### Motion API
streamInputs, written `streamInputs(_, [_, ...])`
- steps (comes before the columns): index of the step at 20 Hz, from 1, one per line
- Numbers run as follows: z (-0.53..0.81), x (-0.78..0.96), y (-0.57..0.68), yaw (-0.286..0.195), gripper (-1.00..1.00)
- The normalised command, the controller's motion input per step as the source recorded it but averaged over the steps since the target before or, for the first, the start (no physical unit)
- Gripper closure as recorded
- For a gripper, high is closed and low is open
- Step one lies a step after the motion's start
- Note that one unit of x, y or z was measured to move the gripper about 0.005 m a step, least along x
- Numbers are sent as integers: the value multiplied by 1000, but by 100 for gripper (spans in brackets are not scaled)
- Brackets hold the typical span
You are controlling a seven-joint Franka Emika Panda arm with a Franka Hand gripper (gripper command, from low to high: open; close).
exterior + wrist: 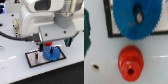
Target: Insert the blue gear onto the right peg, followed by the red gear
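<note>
- Blue gear [50,53] sits on the grey plate [36,58], low centre of the exterior view; the plate's black rim shows around it, bare plate toward the exterior view's left.
- In the wrist view the blue gear [135,19] overhangs the plate's rim.
- Red gear [130,61] lies off the plate on the white surface [156,62], just beside that rim, open room around it.
- Tool [48,45] hangs right over the blue gear; can't tell if it's wide or narrow.

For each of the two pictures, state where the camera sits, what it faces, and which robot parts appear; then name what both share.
Exterior view: off the arm, above the table, facing the white arm and gripper over the grey plate.
Wrist view: on the wrist, looking down at the blue gear and red gear; no robot part clearly shows.
Shared: the blue gear and plate.
</note>
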Motion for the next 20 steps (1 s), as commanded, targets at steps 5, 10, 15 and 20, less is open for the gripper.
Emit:
streamInputs(5, [1,-454,129,0,-100])
streamInputs(10, [-181,-465,40,0,-100])
streamInputs(15, [-272,-382,-1,0,-100])
streamInputs(20, [-277,-239,-13,0,-100])
